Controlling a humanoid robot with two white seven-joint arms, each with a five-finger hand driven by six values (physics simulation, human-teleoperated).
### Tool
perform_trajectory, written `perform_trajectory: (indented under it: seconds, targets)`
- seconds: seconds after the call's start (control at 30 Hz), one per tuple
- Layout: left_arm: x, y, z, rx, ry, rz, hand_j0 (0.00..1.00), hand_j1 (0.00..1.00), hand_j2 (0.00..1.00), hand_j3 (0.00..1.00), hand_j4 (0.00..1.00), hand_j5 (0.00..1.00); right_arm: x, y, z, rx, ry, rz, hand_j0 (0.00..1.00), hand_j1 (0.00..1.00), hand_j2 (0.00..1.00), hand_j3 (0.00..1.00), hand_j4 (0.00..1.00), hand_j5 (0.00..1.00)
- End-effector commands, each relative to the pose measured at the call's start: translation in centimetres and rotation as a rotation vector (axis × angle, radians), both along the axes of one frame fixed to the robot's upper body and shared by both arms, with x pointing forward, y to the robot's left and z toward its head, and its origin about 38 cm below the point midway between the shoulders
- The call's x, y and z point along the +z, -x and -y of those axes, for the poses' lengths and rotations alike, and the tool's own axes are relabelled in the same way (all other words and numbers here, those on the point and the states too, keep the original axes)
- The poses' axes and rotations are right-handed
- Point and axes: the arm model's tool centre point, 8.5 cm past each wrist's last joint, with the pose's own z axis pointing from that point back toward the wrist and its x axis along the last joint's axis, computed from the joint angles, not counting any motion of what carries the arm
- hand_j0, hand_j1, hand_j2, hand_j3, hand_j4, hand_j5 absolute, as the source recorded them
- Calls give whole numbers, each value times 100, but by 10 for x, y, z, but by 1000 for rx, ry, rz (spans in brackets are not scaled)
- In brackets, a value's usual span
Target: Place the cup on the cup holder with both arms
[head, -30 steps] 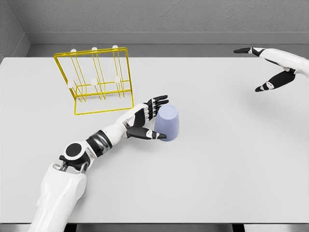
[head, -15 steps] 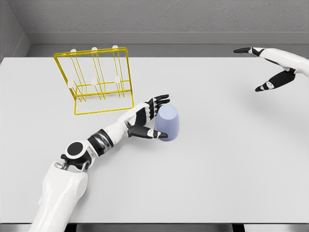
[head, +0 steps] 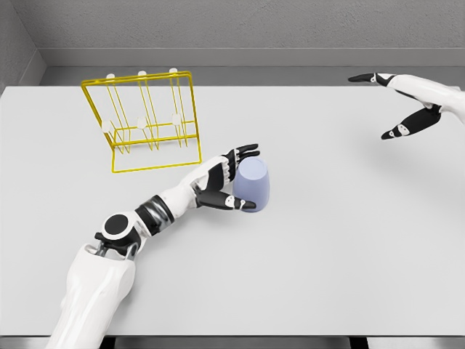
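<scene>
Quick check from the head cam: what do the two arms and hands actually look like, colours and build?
Both arms have smooth glossy white shells. The left arm shows a round black-and-white joint disc at the elbow and a dark metallic banded forearm section. The left hand and right hand have black segmented fingers with white patches near the tips. No cables, markings or sleeves are visible.

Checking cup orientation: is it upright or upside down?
Upside down, it seems: the cup stands on the table, wider end down, closed narrower end up.

A pale grey counter (head: 349, 240) fills the view; behind it stands a grey wall (head: 254, 25) under even light.
</scene>
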Motion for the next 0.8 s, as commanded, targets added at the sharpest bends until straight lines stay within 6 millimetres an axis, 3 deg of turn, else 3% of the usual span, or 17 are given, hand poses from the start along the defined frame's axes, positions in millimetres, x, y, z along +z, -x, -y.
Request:
perform_trajectory:
  seconds: [0.0, 0.03, 0.13, 0.33, 0.67, 0.77]
  targets:
    - [0, 0, 0, -1, 6, -2, 81, 81, 81, 81, 81, 81, 1, 0, 1, -5, -7, 0, 100, 100, 100, 100, 100, 100]
    - [0, 0, 0, -1, 6, -2, 72, 72, 72, 72, 72, 72, 1, 0, 1, -4, -7, 0, 100, 100, 100, 100, 100, 100]
    - [0, 1, 0, -1, 8, -4, 64, 64, 64, 64, 64, 64, 2, 0, 2, -6, -7, 1, 100, 100, 100, 100, 100, 100]
    - [0, 0, 0, 0, 5, -3, 63, 63, 63, 63, 63, 63, 1, 0, 1, -6, -7, 1, 100, 100, 100, 100, 100, 100]
    - [-2, 0, 0, 1, 4, -9, 44, 44, 44, 44, 44, 44, 1, 0, 0, -3, -8, 0, 100, 100, 100, 100, 100, 100]
    - [-2, 0, -1, 2, 6, -11, 44, 44, 44, 44, 44, 44, 2, 0, 2, -6, -8, 1, 100, 100, 100, 100, 100, 100]
